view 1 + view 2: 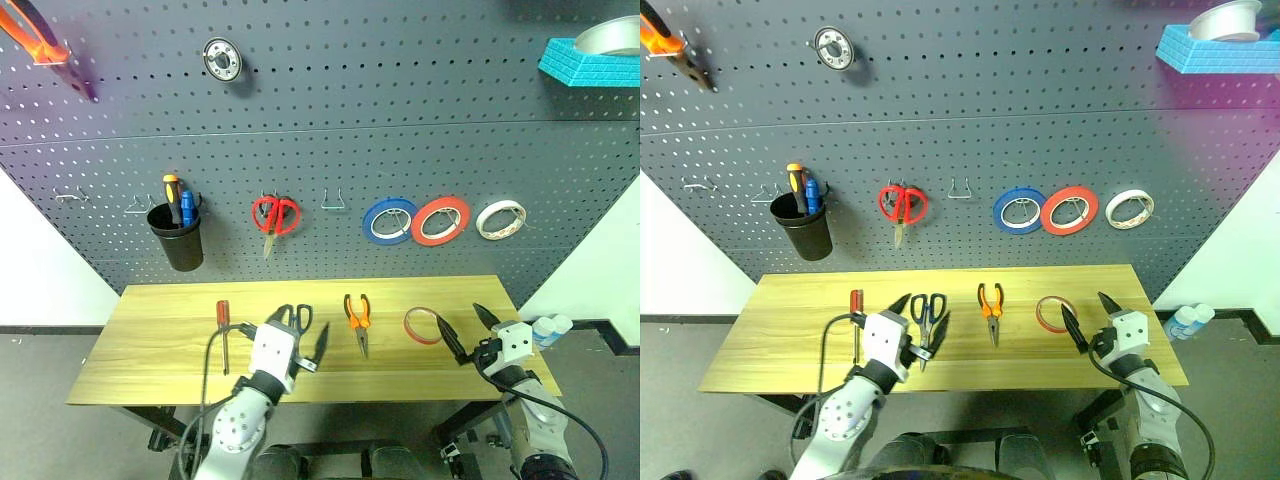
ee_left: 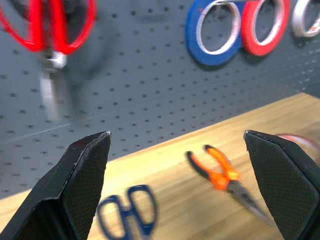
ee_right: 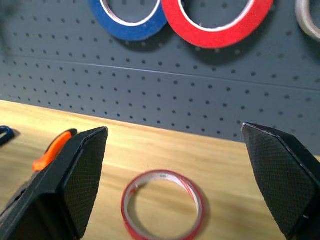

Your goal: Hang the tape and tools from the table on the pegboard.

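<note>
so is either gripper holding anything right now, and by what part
Nothing is held. The left gripper and the right gripper are both open and empty; the tape lies flat on the table.

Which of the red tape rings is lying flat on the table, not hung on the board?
The thin red tape ring on the table, ahead of the open right pincer; the wider red roll hangs on the pegboard.

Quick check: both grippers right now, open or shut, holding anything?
Left gripper: open, holding nothing, above the scissors.
Right gripper: open, holding nothing, facing the tape.
</note>
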Robot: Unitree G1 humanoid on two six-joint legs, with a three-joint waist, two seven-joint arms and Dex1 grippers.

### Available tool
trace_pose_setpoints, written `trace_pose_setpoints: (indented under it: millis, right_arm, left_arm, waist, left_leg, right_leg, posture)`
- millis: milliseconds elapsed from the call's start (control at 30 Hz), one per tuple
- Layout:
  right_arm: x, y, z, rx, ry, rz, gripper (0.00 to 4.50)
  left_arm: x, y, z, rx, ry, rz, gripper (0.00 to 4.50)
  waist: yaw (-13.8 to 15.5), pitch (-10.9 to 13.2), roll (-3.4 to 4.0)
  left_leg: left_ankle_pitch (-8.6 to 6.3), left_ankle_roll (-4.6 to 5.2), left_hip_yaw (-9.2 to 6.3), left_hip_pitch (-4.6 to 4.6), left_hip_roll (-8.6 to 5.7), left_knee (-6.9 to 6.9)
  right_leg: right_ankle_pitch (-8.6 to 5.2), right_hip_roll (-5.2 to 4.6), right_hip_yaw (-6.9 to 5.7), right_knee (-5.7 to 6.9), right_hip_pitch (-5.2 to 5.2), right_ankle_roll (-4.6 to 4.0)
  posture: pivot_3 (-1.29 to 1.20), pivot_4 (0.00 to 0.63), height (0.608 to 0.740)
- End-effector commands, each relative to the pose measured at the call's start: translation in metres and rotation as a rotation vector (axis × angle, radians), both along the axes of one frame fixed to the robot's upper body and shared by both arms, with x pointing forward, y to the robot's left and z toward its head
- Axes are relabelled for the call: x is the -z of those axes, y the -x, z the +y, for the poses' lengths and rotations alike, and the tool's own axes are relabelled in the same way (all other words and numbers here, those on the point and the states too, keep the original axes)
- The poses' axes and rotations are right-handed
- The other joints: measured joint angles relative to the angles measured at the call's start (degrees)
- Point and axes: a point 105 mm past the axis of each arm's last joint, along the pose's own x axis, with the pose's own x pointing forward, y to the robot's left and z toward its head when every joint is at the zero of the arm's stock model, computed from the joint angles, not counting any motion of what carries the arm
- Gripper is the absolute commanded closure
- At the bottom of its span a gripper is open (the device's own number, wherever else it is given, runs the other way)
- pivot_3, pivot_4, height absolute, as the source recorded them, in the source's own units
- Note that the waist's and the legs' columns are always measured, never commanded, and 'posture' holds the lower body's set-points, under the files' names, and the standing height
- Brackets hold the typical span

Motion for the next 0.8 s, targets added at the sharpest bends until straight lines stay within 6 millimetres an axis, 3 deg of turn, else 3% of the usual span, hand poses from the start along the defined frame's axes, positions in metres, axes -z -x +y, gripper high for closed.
trace_pose_setpoints:
  millis: [33,133,500,600,733,800]
  right_arm:
    - [-0.017,-0.009,-0.001,0.006,0.018,-0.073,0.00]
    - [-0.019,-0.011,0.006,-0.001,0.024,-0.083,0.00]
    - [-0.032,-0.019,0.019,-0.014,0.029,-0.106,0.00]
    - [-0.033,-0.019,0.018,-0.016,0.031,-0.105,0.00]
    - [-0.034,-0.019,0.011,-0.002,0.031,-0.102,0.00]
    - [-0.033,-0.018,0.008,-0.003,0.033,-0.096,0.00]
  left_arm:
    - [0.003,0.012,-0.037,0.106,0.041,0.019,0.06]
    - [0.010,0.019,-0.054,0.110,0.052,0.038,0.06]
    - [-0.003,0.007,-0.026,0.013,0.101,-0.013,0.06]
    - [-0.022,-0.001,0.006,-0.102,0.019,-0.116,0.06]
    - [-0.059,-0.008,0.080,-0.310,-0.061,-0.236,0.06]
    - [-0.066,-0.009,0.097,-0.303,-0.042,-0.225,0.06]
  waist:
    - [0.0,0.0,0.00]
    - [0.0,0.0,-0.05]
    - [0.1,0.0,0.12]
    - [0.1,0.0,0.10]
    - [-0.1,0.0,0.15]
    - [-0.1,0.0,0.23]
  left_leg:
    - [-0.01,0.01,0.00,0.00,0.00,0.00]
    - [-0.03,0.05,-0.01,-0.03,0.00,0.00]
    - [-0.04,0.06,-0.01,-0.06,0.01,-0.02]
    - [-0.05,0.07,-0.01,-0.08,0.01,-0.04]
    - [-0.05,0.06,-0.02,-0.06,0.05,-0.05]
    - [-0.05,0.06,-0.02,-0.05,0.06,-0.06]
  right_leg:
    - [0.00,0.00,0.00,0.00,0.00,0.01]
    - [-0.04,0.00,-0.02,-0.02,-0.01,0.05]
    - [-0.04,0.00,0.00,-0.01,-0.06,0.05]
    - [-0.05,0.00,0.00,0.00,-0.09,0.07]
    - [-0.05,0.03,0.00,0.04,-0.09,0.06]
    - [-0.06,0.03,-0.01,0.04,-0.09,0.05]
  posture:
    - [-0.07,0.000,0.740]
    - [-0.07,0.000,0.740]
    - [-0.06,0.000,0.740]
    - [-0.07,0.000,0.740]
    - [-0.07,0.000,0.740]
    - [-0.07,0.000,0.740]
